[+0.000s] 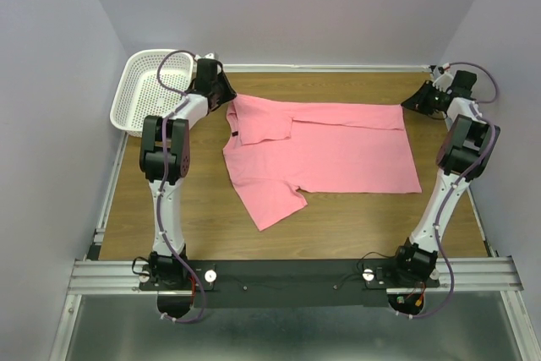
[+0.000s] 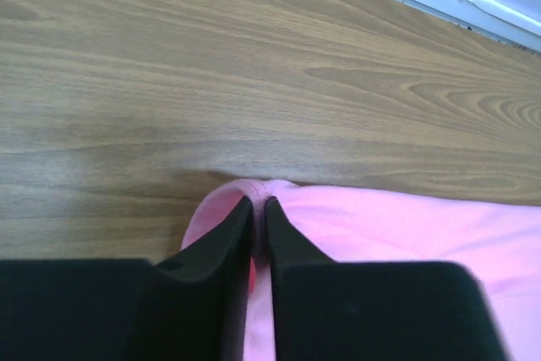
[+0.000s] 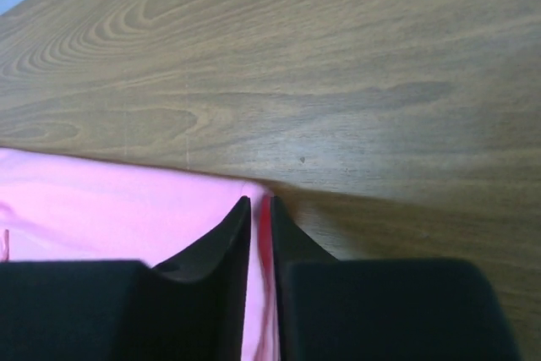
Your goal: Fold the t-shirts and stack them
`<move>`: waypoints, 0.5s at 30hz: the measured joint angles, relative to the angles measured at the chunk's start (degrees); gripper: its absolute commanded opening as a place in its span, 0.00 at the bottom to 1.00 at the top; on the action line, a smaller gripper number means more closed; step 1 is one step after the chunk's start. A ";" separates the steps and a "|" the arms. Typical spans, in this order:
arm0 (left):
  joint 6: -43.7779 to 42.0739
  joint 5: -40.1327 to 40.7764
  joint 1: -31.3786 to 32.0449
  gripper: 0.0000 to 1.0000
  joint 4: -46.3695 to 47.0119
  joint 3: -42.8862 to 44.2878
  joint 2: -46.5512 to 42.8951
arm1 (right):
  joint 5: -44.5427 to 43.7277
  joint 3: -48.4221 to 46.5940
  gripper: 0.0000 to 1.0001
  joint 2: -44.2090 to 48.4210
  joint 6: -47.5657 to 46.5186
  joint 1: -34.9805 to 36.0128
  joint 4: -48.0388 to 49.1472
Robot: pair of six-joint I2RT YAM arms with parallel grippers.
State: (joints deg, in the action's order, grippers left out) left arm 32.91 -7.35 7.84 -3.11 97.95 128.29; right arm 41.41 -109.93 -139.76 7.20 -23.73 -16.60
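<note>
A salmon-pink t-shirt (image 1: 338, 154) lies spread across the middle of the wooden table (image 1: 355, 221), with one sleeve pointing toward the front left. My left gripper (image 1: 230, 99) is at the shirt's far left corner. In the left wrist view the gripper (image 2: 259, 200) is shut on a pinch of the pink cloth (image 2: 406, 226). My right gripper (image 1: 412, 103) is at the shirt's far right corner. In the right wrist view it (image 3: 260, 200) is shut on the cloth's edge (image 3: 101, 209). Both grippers sit low, near the table surface.
A white mesh basket (image 1: 148, 90) stands at the far left corner, just behind my left arm. Walls close the table at the back and on both sides. A metal rail (image 1: 296, 272) runs along the front edge with both arm bases.
</note>
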 measured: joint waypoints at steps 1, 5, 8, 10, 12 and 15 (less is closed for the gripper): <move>0.04 0.00 0.00 0.34 -0.02 0.07 0.26 | -0.15 -0.24 0.42 -0.07 0.31 0.13 0.00; 0.37 0.02 -0.02 0.49 -0.76 -0.02 0.26 | -0.96 -0.52 0.54 -0.07 0.22 0.44 0.22; 0.39 0.17 0.00 0.52 -0.74 -1.29 -1.09 | -2.34 -0.24 0.57 0.22 0.00 0.52 0.15; 0.31 0.44 0.00 0.52 -0.85 -2.82 -3.28 | -3.34 0.92 0.60 1.16 -0.42 0.52 0.20; -0.31 1.11 0.09 0.52 -0.50 -4.79 -6.95 | -4.37 3.02 0.62 3.39 -1.11 0.52 0.11; -1.73 2.45 0.52 0.54 1.03 -9.01 -15.02 | -5.66 7.19 0.66 8.11 -2.47 0.52 0.22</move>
State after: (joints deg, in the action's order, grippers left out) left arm 31.18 -4.91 8.36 -2.09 88.95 113.27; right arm 35.75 -102.74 -131.66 4.73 -23.20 -16.38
